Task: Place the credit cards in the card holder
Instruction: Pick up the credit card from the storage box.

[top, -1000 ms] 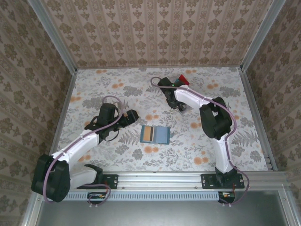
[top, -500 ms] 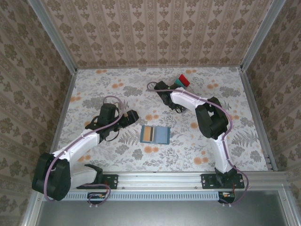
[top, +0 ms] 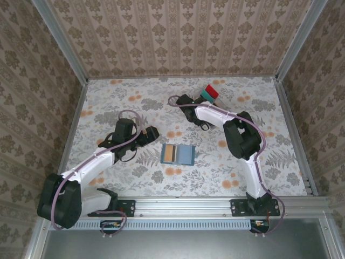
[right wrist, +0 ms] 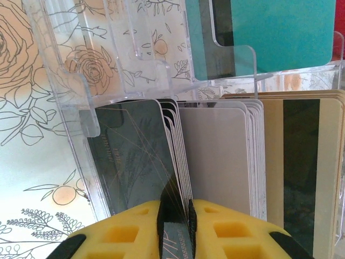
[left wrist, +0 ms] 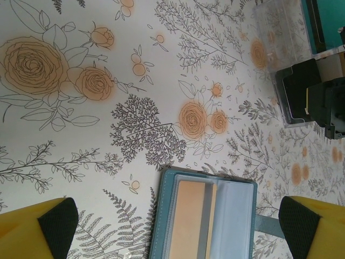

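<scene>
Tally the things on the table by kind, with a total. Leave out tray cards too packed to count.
Card holder: 1
Clear tray: 1
Tan card in the holder: 1
Dark grey card between the right fingers: 1
Other tray cards: cannot count
Total: 4

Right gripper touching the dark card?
Touching. Right wrist view: the right gripper is still closing on the dark card between both yellow fingers.
</scene>
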Robot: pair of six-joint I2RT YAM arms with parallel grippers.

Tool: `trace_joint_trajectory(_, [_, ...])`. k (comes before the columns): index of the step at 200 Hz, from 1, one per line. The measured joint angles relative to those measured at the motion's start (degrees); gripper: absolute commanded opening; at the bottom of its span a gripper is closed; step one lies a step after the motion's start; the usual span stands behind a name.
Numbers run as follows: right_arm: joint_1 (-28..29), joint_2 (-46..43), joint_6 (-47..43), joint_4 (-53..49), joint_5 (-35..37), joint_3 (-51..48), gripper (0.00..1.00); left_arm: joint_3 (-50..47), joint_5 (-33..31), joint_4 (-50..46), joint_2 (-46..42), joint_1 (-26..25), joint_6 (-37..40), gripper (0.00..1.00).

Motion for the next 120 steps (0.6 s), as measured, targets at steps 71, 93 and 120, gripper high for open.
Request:
trace_joint_trajectory(71, [0.04,-0.20,0.02,0.09,0.02,-0.02,0.17,0.37,0.00,0.00,0.00,-0.02,0.00,1.00])
trace_joint_trajectory(93, [0.04,-0.57,0.02,0.07,-0.04,-0.02,0.15,0.48,0.00,0.00,0.00,0.00,0.00,1.00])
trace_joint_trajectory(120, [0.04,-1.29,0.02,0.07,-0.04,-0.04,0.14,0.48,0.00,0.02,0.00,-0.02,0.00,1.00])
